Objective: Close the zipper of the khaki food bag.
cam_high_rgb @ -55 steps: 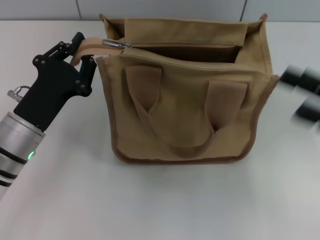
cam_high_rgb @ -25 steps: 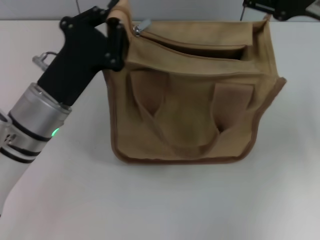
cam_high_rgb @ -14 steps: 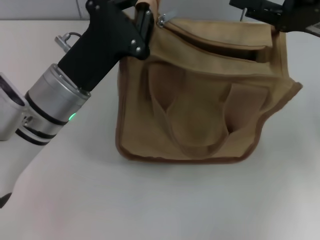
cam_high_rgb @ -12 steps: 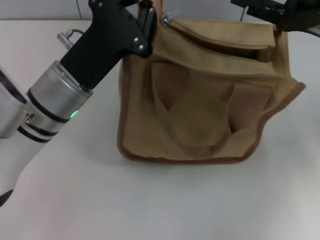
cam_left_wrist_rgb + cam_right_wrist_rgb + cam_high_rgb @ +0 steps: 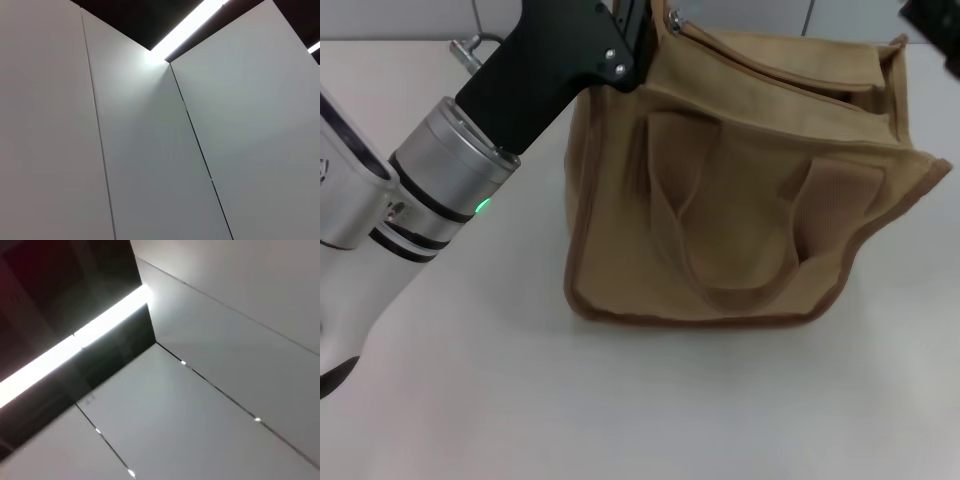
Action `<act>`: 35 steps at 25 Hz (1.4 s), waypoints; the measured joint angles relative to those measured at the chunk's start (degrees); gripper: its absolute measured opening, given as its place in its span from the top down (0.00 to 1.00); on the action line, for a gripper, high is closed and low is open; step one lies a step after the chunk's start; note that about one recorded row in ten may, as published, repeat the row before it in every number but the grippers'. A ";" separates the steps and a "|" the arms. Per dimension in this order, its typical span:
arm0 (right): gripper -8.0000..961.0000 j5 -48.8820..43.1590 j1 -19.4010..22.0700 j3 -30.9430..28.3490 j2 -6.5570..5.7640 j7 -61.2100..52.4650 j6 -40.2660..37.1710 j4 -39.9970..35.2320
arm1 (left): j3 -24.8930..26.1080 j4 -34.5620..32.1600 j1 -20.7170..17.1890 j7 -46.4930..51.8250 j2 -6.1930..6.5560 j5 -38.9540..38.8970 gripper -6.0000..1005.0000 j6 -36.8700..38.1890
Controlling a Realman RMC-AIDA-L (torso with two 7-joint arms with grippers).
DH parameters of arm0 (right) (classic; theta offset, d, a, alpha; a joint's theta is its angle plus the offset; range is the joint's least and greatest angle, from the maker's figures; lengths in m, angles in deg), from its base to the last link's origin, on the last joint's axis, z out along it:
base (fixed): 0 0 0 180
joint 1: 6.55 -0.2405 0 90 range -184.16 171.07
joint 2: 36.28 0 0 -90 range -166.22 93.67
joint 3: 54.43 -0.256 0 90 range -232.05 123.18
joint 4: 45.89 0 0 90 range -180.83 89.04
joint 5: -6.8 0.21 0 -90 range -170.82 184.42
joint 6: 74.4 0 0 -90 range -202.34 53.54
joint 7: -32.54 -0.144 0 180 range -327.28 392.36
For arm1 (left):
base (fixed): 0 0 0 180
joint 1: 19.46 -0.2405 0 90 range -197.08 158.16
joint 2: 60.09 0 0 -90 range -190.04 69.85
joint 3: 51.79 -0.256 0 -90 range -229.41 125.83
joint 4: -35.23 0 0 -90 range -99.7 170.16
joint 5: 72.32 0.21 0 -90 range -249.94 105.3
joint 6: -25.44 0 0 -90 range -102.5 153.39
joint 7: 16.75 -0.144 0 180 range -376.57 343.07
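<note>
The khaki food bag (image 5: 740, 200) stands on the white table, tan canvas with brown piping and two looped handles. Its top is open, with a dark gap showing near the right end. The zipper (image 5: 770, 52) runs along the top edge, and its silver pull tab (image 5: 674, 17) sits at the bag's left end. My left gripper (image 5: 645, 14) is at the bag's upper left corner, shut on the tan end tab beside the pull. A dark part of my right gripper (image 5: 932, 20) shows at the top right edge, apart from the bag. Both wrist views show only wall and ceiling panels.
The white table (image 5: 620, 400) spreads in front of and to the left of the bag. My left arm (image 5: 450, 170) crosses the table's left side. A grey wall runs behind the table.
My left gripper has moved up and to the right with the bag's left corner, and the bag has shifted right. My right gripper has drawn back towards the top right edge.
</note>
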 joint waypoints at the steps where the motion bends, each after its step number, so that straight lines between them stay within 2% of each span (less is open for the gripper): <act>1: 0.23 -0.28 0.46 0.78 0.36 4.02 0.40 0.39 | 0.00 0.00 0.08 -0.02 -0.01 0.00 0.95 -0.17; 4: 0.23 -0.28 0.18 1.79 0.36 16.32 0.30 6.67 | 0.01 -0.10 0.34 -0.01 -0.02 -0.01 0.95 -0.81; 7: 0.23 1.21 -1.12 1.03 0.32 18.13 -0.61 11.67 | 0.01 -0.27 0.61 0.00 -0.02 -0.02 0.95 -1.24; 9: 0.23 2.77 -1.76 0.80 0.28 13.74 -0.16 11.95 | -0.07 -0.10 1.14 0.00 -0.02 -0.04 0.95 -1.63; 12: 0.23 3.68 -2.81 0.83 0.11 -2.49 2.89 9.23 | -0.32 -0.06 1.63 -0.02 -0.02 -0.06 0.95 -1.86; 18: 0.23 3.42 -4.44 2.16 -0.08 -32.45 15.15 6.28 | -0.44 0.04 2.52 -0.34 -0.11 -0.07 0.94 -2.55; 23: 0.23 3.69 -6.82 1.84 -0.06 -40.92 16.75 6.30 | -0.37 0.49 2.97 -0.57 -0.12 -0.07 0.94 -2.64; 28: 0.23 2.83 -8.61 2.39 0.24 -43.88 17.99 7.78 | -0.28 0.32 3.05 -0.60 -0.11 -0.06 0.94 -2.67; 35: 0.23 2.48 -6.79 2.39 0.43 -43.99 17.84 8.89 | -0.02 0.09 2.91 -0.63 -0.11 -0.05 0.93 -2.56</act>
